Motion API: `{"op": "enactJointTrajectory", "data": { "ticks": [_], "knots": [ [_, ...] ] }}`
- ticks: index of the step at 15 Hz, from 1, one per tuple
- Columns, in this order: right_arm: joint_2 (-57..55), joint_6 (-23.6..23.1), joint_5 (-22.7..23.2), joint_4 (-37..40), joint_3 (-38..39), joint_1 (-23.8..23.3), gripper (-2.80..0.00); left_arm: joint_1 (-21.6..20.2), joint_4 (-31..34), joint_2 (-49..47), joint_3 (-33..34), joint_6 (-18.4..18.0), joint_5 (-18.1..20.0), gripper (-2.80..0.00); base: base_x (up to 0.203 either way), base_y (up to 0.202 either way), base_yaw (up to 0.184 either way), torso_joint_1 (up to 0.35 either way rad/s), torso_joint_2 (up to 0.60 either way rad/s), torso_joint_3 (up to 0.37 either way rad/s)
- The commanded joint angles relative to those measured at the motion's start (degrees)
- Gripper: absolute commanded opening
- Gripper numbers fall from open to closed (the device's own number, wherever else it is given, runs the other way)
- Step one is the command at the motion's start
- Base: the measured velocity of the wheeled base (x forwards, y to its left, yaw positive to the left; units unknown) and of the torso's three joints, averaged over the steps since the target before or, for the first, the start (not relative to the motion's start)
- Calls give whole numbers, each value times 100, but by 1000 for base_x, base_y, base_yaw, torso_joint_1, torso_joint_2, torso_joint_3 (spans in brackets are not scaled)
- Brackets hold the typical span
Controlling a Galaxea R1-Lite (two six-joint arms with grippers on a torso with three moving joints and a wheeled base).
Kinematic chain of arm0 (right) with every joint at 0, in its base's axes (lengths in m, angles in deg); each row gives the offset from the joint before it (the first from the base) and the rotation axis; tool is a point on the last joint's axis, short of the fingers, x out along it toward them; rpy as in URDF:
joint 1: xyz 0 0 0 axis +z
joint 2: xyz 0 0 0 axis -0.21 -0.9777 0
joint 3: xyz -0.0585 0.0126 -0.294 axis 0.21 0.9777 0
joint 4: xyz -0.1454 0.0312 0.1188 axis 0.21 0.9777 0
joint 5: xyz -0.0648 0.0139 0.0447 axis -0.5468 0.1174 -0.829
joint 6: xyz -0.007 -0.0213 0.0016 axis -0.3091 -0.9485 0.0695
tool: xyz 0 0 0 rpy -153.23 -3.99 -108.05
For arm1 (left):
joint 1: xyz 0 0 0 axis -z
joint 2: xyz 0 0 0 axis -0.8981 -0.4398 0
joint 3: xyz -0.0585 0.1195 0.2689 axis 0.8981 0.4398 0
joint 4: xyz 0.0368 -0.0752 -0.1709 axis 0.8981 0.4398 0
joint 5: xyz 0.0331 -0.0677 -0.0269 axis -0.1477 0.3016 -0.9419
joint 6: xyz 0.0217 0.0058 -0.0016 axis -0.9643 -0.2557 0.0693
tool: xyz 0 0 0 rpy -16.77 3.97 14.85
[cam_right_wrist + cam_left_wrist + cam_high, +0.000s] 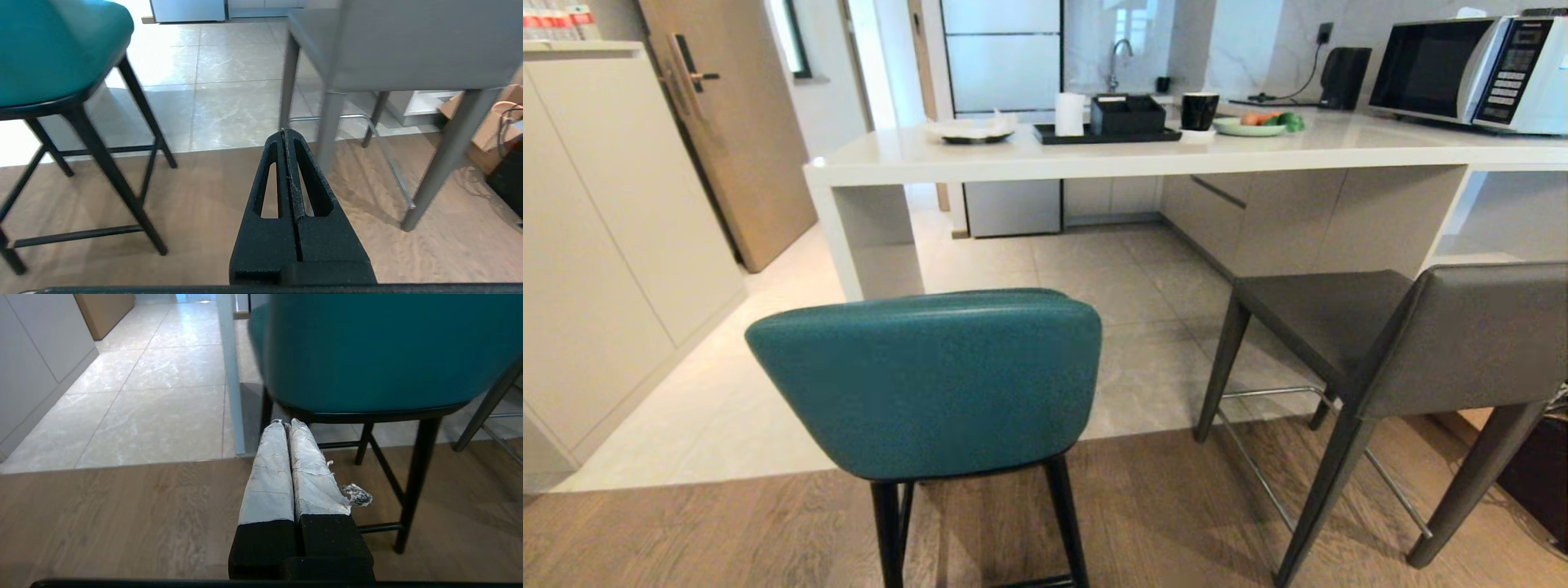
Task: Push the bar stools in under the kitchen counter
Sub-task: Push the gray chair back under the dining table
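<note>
Taped left gripper only wrist-visible

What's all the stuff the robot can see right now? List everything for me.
Teal stool: one, teal with black legs, nearest, standing out from the counter.
Grey stool: one, dark grey, to the right, also out from the counter.
Counter: one, off-white, behind both stools.
Microwave: one, white, right end of the counter.
Tray: one, black, mid-counter, carrying a white roll and a black box.
Mug: one, black, right of the tray.
Plate: one, pale green, holding food, beside the mug.
Door: one, brown, at left.
Left gripper: shut, low behind the teal stool.
Right gripper: shut, low between the stools.
</note>
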Motion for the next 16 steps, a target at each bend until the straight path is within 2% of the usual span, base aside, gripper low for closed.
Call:
{"op": "enactJointTrajectory", "data": {
  "ticks": [1, 6, 16],
  "knots": [
    [-10, -4, 4, -1, 0, 1, -280, -2, -6, -14, 0, -2, 0, -280, 0, -191, 8, -2, 2, 2],
    [-10, -4, 4, -1, 0, 1, -280, -2, -6, -14, 0, 7, 0, -280, 0, -164, 6, 4, 0, 1],
    [-10, -4, 4, -1, 0, 1, -280, -2, -6, -14, 0, 7, 0, -280, 2, 0, 5, 1, 0, 0]
  ]
}}
